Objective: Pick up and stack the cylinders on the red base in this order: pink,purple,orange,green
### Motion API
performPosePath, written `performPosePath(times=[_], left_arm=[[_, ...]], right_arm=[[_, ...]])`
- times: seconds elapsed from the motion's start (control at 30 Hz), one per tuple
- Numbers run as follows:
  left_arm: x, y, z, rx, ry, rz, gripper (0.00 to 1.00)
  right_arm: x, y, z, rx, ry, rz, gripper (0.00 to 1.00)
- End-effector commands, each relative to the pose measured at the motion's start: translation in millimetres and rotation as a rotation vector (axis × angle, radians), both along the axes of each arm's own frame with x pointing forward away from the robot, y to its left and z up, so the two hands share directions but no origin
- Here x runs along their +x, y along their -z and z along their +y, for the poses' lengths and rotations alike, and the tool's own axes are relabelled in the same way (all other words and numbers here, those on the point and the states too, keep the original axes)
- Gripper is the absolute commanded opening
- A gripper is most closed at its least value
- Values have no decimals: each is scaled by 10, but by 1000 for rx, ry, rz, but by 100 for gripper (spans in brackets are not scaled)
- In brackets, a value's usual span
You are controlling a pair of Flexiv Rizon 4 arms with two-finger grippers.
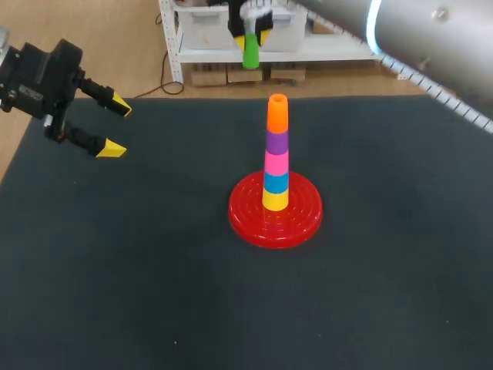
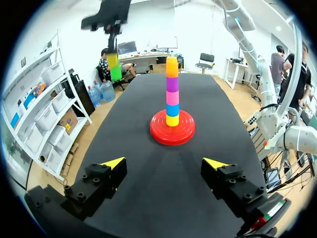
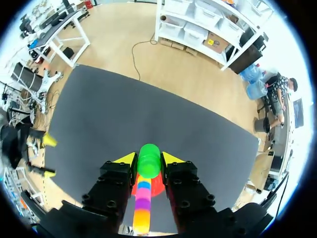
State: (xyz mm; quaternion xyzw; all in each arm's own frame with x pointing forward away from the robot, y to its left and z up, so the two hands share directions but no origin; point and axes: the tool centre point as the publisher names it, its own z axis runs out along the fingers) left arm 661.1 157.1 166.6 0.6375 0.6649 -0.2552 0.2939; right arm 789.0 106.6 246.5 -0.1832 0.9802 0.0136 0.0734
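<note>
Head view: red base (image 1: 300, 220) sits mid tabletop (image 1: 115, 293), stack (image 1: 277, 146) on it running yellow up to orange; left hand (image 1: 114, 126) off to the side, released, empty; right hand (image 1: 251, 38) up high, grasping the green cylinder (image 1: 251, 54). Left wrist view: stack dead ahead of the left hand. Right wrist view: green cylinder pinched off to one side of the stack.

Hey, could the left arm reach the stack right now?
Probably yes: only bare table lies between the open left gripper and the stack; the right gripper holds the green cylinder high up.
</note>
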Motion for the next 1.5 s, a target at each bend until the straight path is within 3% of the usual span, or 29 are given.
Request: performPosePath(times=[0.03,0.23,0.4,0.9,1.5], left_arm=[[-7,12,10,-4,1,-5,100],[-7,12,10,-4,1,-5,100],[-7,12,10,-4,1,-5,100],[-7,12,10,-4,1,-5,100],[-7,12,10,-4,1,-5,100]], right_arm=[[-622,-302,-235,54,-19,-87,0],[-974,-418,-319,105,-41,-100,0],[-1279,-499,-422,148,-76,-157,0],[-1899,-540,-693,210,-132,-207,0],[-1922,-531,-701,218,-134,-210,0]])
